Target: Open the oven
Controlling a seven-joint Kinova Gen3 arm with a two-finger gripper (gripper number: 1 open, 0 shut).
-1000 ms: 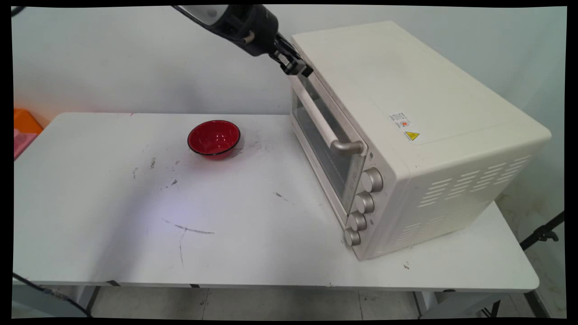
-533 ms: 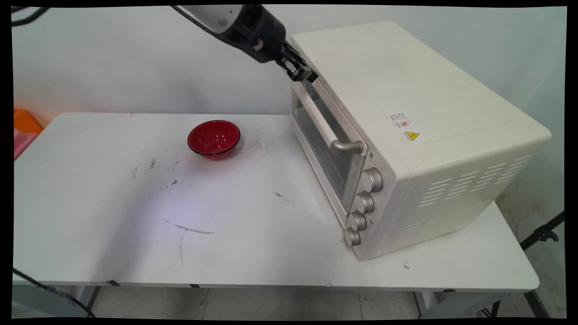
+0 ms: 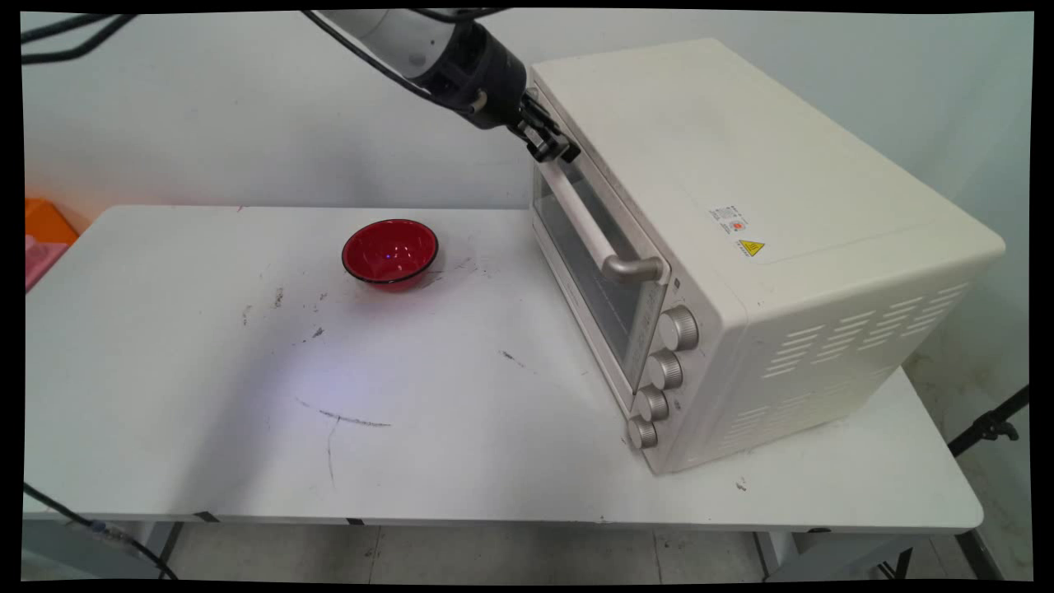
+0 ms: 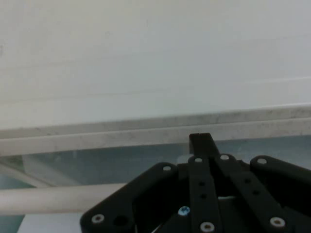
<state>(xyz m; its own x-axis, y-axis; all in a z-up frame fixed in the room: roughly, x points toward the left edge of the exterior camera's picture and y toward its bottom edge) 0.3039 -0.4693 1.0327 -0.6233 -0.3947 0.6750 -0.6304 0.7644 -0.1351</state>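
Black hand, fingers together, against boxy cream oven.

Over the last second the pincer drops a little and edges rightward along the top front corner of the oven, from just above the door's upper left corner to the far end of the door handle. More of the white arm now shows at the top edge, its black cables reaching farther in at upper left.
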